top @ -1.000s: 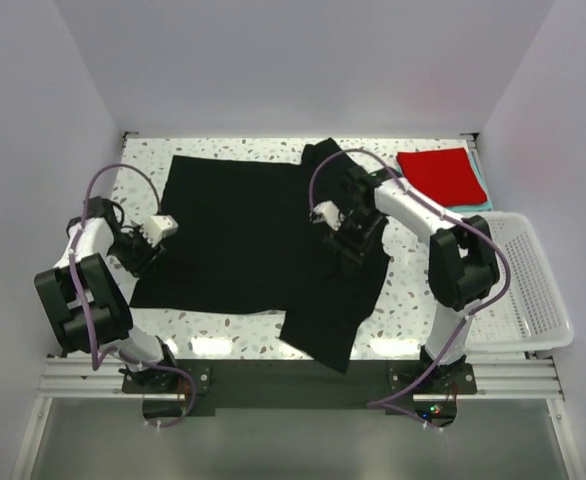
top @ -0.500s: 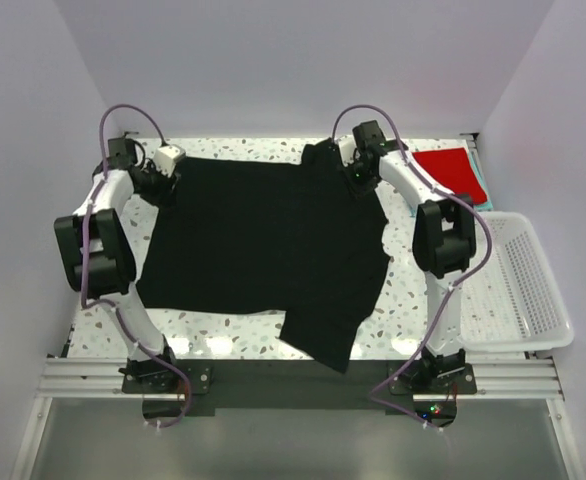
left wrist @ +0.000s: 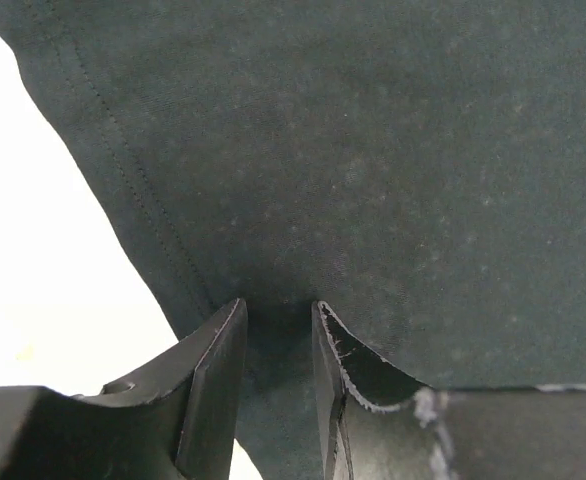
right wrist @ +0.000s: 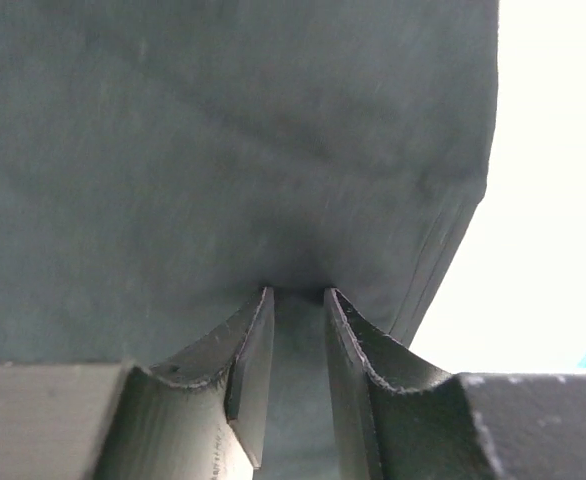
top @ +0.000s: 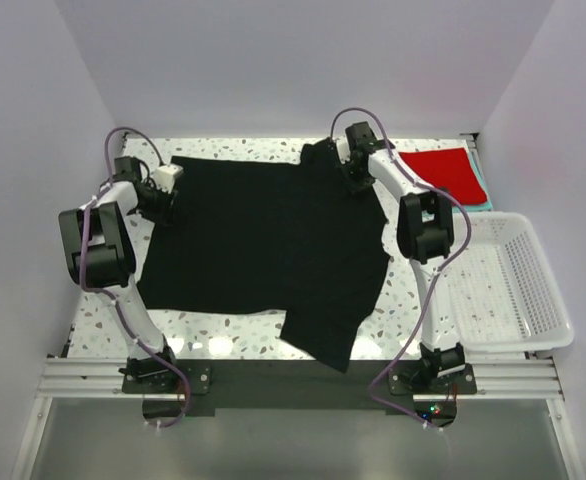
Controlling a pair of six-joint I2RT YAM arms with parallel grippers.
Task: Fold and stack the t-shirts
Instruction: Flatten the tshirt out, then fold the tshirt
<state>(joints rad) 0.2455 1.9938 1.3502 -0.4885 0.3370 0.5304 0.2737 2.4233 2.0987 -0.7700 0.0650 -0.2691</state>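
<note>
The black t-shirt (top: 263,240) lies spread flat across the table, one lower corner hanging over the near edge. My left gripper (top: 165,203) is at its far left edge, and its jaws (left wrist: 278,305) are part open over the black cloth (left wrist: 373,150) beside the stitched hem. At the far right of the shirt, next to the sleeve, my right gripper (top: 357,180) has its jaws (right wrist: 298,292) part open over the black cloth (right wrist: 223,130) too. A folded red t-shirt (top: 443,172) rests at the far right corner on a teal one (top: 485,192), of which only an edge shows.
A white mesh basket (top: 533,300) stands at the right side of the table, partly over its edge. White walls close in the back and both sides. Bare speckled tabletop (top: 413,290) shows to the right of the shirt and along the left edge (top: 103,300).
Both grippers moved along the sides of the black shirt toward its far edge, left toward the far left corner, right toward the far right. Their jaws have narrowed over the cloth.
</note>
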